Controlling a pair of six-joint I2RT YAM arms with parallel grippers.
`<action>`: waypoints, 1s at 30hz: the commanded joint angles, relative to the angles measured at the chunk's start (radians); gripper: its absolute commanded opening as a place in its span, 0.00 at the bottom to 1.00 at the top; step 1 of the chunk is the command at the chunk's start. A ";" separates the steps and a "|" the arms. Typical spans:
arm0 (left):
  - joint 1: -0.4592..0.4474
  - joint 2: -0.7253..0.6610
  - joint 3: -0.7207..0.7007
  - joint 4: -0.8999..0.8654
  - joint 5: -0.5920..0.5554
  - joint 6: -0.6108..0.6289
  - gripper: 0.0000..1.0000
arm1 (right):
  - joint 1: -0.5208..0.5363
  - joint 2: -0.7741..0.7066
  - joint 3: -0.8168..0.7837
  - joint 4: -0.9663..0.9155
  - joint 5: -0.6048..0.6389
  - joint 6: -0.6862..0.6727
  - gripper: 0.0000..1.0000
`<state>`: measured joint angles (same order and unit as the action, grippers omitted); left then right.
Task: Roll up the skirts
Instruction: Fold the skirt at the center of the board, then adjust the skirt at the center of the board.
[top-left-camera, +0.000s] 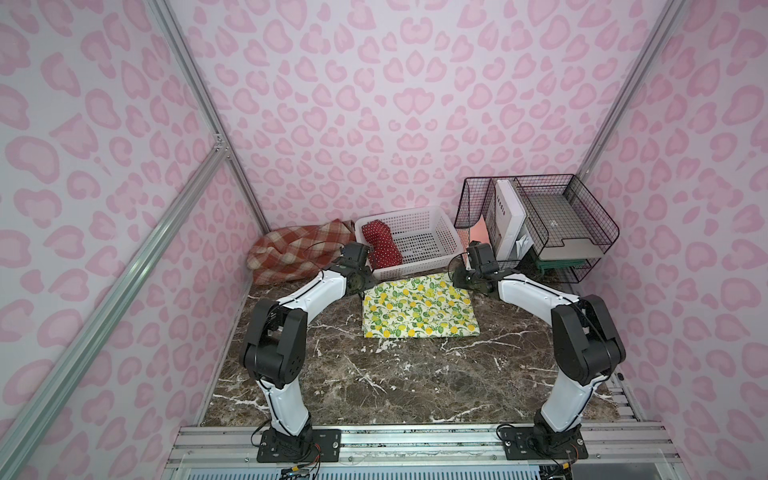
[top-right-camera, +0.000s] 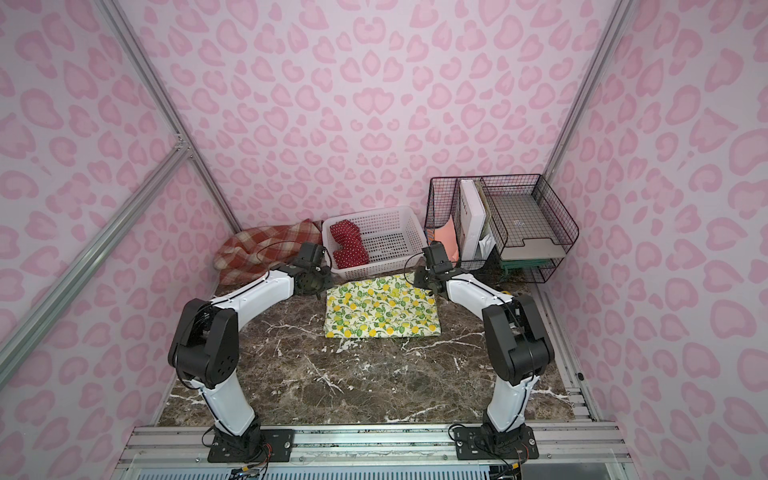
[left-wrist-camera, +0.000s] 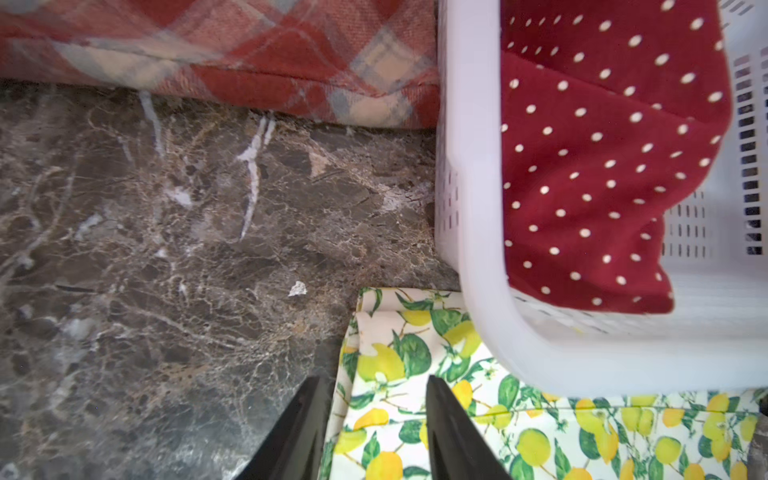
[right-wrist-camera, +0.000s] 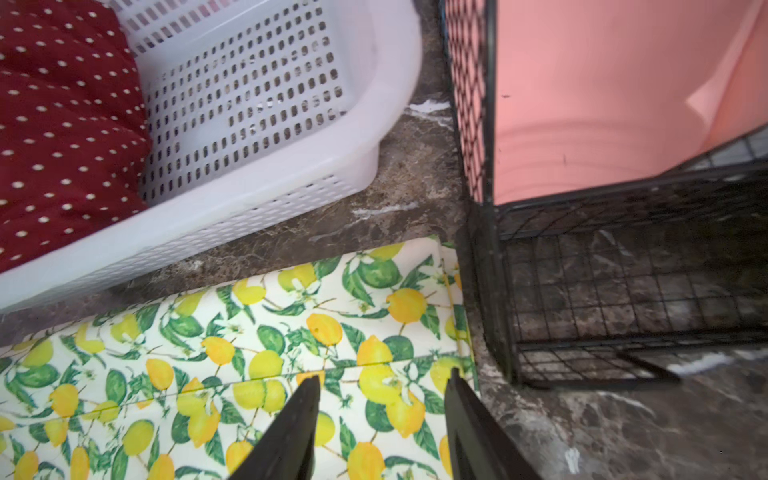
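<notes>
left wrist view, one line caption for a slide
Open left gripper at a corner of the lemon skirt, beside the white basket holding the red polka-dot skirt.

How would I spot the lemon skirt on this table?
Find the dark marble table and the white plastic basket at its back. Right before the basket lies the lemon skirt, folded flat. It alone is cream with yellow lemons, unlike the red dotted skirt and the plaid skirt.
</notes>
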<state>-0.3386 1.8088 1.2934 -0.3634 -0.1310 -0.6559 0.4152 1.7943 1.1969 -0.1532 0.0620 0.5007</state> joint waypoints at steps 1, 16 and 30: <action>0.001 -0.029 -0.008 -0.025 -0.046 -0.003 0.48 | 0.037 -0.032 -0.013 -0.009 0.076 -0.014 0.52; 0.067 -0.474 -0.395 -0.303 -0.161 -0.170 0.50 | 0.613 0.073 0.079 -0.112 0.152 -0.213 0.62; 0.283 -0.713 -0.510 -0.333 0.095 -0.189 0.50 | 0.788 0.346 0.300 -0.125 0.439 -0.539 0.70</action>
<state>-0.0570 1.1049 0.7799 -0.6827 -0.0750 -0.8463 1.2034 2.1094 1.4746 -0.2806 0.3859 0.0345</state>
